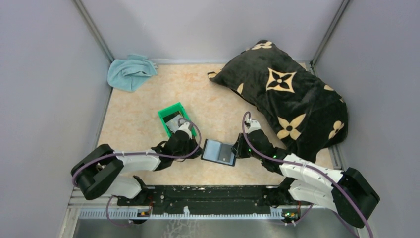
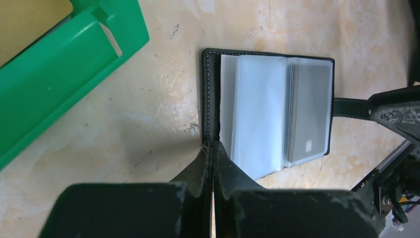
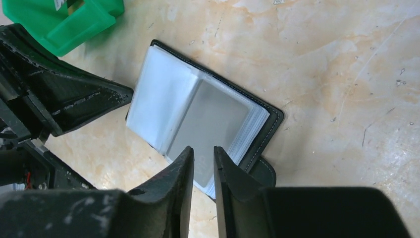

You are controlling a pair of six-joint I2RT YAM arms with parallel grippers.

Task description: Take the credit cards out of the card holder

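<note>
Top external: card holder (image 1: 218, 152) lies open on the table (image 1: 138, 114), with the left gripper (image 1: 199, 150) at its left edge and the right gripper (image 1: 236, 152) at its right. Left wrist: fingers pressed fully together, tips touching the holder's black edge, green bin (image 2: 59, 74) well apart. Right wrist: jaws narrowly parted over the near edge of the clear sleeves (image 3: 158, 104), which hold a pale grey credit card (image 3: 213, 124); cannot tell if they pinch anything.
</note>
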